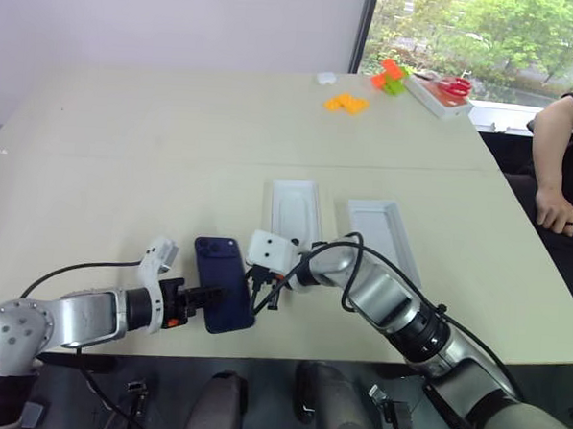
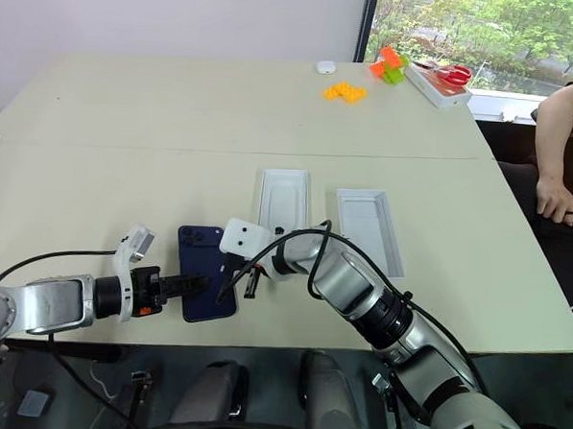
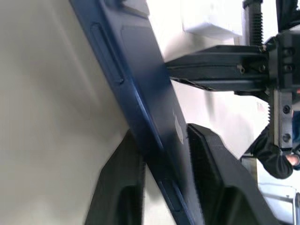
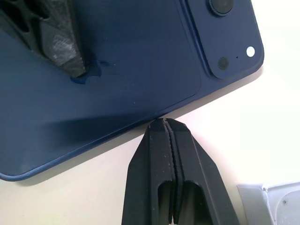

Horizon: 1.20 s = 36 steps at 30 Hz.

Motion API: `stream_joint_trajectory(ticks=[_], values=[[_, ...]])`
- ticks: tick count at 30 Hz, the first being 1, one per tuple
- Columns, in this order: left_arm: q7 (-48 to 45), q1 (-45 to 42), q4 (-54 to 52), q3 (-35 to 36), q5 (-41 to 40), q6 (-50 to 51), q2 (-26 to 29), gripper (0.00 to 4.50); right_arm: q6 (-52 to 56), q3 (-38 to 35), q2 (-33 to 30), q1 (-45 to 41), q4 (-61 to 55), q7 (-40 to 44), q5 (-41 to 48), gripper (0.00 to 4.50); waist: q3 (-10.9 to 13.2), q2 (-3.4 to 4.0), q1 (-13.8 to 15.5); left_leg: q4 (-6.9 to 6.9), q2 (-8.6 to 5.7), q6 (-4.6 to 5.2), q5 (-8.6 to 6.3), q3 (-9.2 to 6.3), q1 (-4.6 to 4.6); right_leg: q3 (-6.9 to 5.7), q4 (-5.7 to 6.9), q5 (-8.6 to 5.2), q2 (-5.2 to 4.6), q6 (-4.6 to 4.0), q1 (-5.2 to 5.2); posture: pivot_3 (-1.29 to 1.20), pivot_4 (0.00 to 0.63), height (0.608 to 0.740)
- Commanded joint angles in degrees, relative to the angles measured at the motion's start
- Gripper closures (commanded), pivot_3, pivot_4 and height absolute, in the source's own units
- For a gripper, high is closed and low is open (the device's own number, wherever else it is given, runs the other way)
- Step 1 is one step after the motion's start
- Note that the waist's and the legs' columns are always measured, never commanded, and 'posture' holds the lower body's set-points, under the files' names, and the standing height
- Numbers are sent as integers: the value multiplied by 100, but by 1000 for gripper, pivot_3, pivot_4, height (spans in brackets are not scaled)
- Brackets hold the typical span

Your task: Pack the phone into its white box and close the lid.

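Observation:
The phone [image 1: 223, 283] lies back up near the table's front edge, its camera cluster [image 4: 227, 35] at the far corner. My left gripper [image 1: 203, 296] comes in from the left and is closing on the phone's left long edge, one finger under it and one finger [image 4: 58, 40] on its back. In the left wrist view that gripper [image 3: 161, 136] straddles the phone's edge [image 3: 140, 89]. My right gripper [image 4: 164, 123] is shut and empty, its tip against the phone's right long edge. The white box [image 1: 294, 213] lies open just beyond the phone. The lid [image 1: 383, 234] lies inside up to its right.
Orange blocks [image 1: 346, 103], a small white object [image 1: 325, 78] and a white tray with red scissors [image 1: 442, 91] sit at the far right of the table. A person's arm [image 1: 555, 181] rests beside the table's right edge. The table's front edge [image 1: 289, 344] is close in front of the phone.

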Motion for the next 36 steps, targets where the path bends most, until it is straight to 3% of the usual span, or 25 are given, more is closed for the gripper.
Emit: stream_joint_trajectory(ticks=[1,5,10,16,25,32,36], values=[[19,38,-36,125,-233,-202,62,2827,27,17,11,18,-43,8,-19,4500,0,-1,-1,0,0,0,0,0,-1,0,-1,0,0,0,0,0,150,734],[37,120,-12,190,-368,-347,63,2827,20,-1,-21,-16,-73,1,-42,4500,1,0,-1,-1,2,0,0,0,-1,0,-1,0,0,0,-2,0,150,734],[69,157,-25,142,-456,-468,113,4436,52,-118,-120,-81,-219,-23,-57,4500,2,1,7,-1,3,0,0,0,-1,-1,-4,-1,-1,0,-1,0,150,734],[-41,264,-125,323,-595,-677,137,4436,250,-375,-432,-129,-661,0,4,4500,7,1,9,-3,2,-1,0,1,-9,-1,-7,-2,-2,1,-6,0,150,734],[-284,408,-229,915,-908,-1039,189,4436,287,-1231,-1428,43,-1770,491,543,4500,21,1,28,-7,4,-1,-1,0,-17,-4,-16,-4,-1,2,-13,0,150,734],[-175,-50,-136,717,-858,-1149,132,4436,-60,-1535,-1638,-82,-1312,546,580,4500,24,-4,30,-9,0,-2,-1,2,-23,-4,-23,-6,-5,7,-13,0,150,734],[-181,-216,-76,565,-769,-1094,121,4500,-365,-1427,-1761,-59,-1081,685,510,3171,26,-2,20,-11,0,-1,-1,3,-24,-3,-24,-6,-4,7,-14,0,150,734]])
